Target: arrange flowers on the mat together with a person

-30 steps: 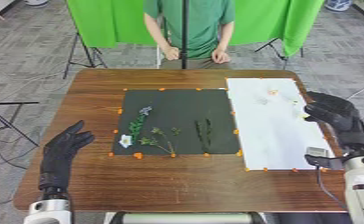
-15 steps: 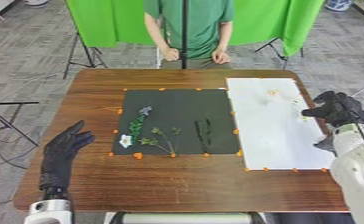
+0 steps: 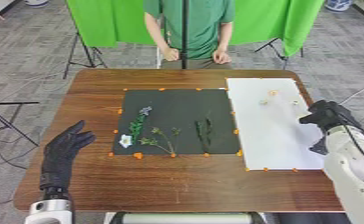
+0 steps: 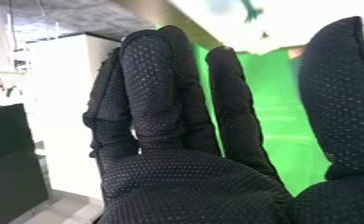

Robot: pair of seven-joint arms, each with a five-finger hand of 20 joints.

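Note:
In the head view my right hand point(image 3: 327, 116) is over the right edge of the white mat point(image 3: 272, 130), its fingers extended and holding nothing. Small pale flowers point(image 3: 273, 93) lie near that mat's far end. My left hand point(image 3: 65, 145) is held open, left of the dark mat point(image 3: 178, 100). On the dark mat lie a purple-tipped green stem point(image 3: 137, 125), a white flower point(image 3: 125, 141), a branching sprig point(image 3: 166, 142) and dark green leaves point(image 3: 203, 134). The right wrist view shows my right hand point(image 4: 187, 182) with straight fingers and the thumb apart.
Orange markers point(image 3: 138, 155) line both mats on the brown table point(image 3: 178, 185). A person point(image 3: 196, 30) sits across the table with both hands at its far edge. A thin black pole point(image 3: 185, 35) rises in front of them.
My right hand has turned and come down low over the white mat's edge. The left hand and the plants on the dark mat stay put.

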